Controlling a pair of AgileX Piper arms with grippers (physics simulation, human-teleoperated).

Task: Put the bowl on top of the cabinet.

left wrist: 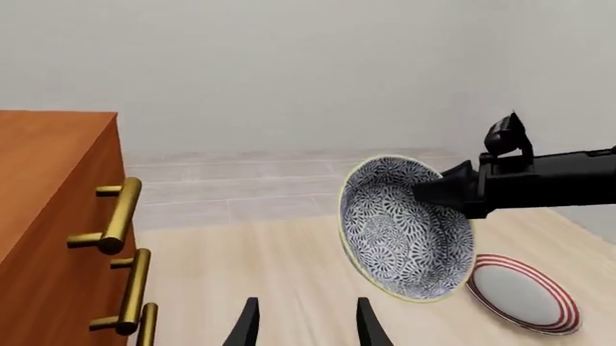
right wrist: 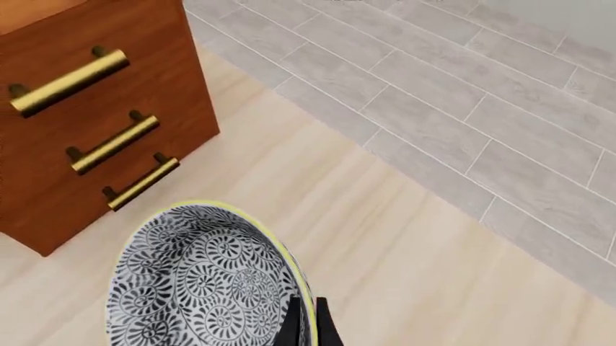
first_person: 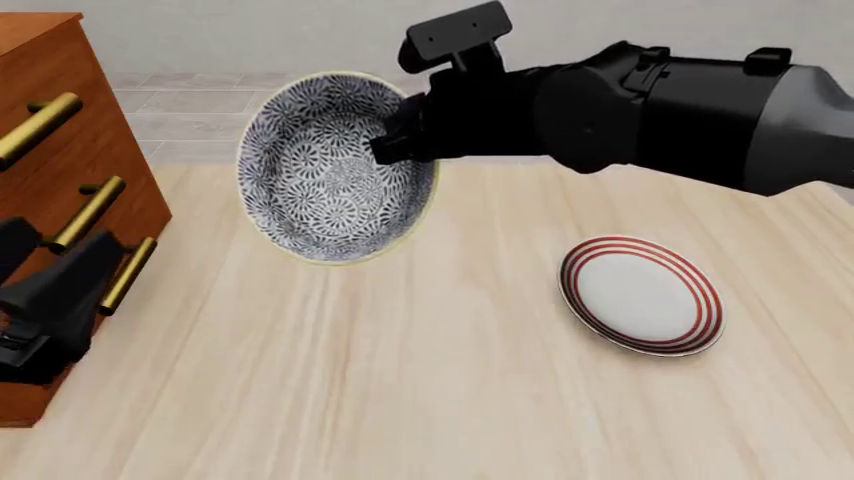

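Right gripper (first_person: 387, 140), clenched on the tilted blue-floral ceramic bowl's (first_person: 334, 170) rim, should level it toward the reddish-brown wooden cabinet (first_person: 60, 130) at nine o'clock; left gripper (left wrist: 306, 324) released.

Front view. The right arm's gripper (first_person: 390, 140) reaches in from the right and grips the rim of the blue-patterned bowl (first_person: 327, 170), which hangs tilted on its side above the light wooden table (first_person: 400, 380), its inside facing the viewer. At left stands the reddish-brown cabinet (first_person: 54, 130) with brass bar handles (first_person: 83, 215). The left gripper (first_person: 47, 300) sits low before it. A white plate with red rings (first_person: 642, 295) lies flat at right, well apart from the bowl.
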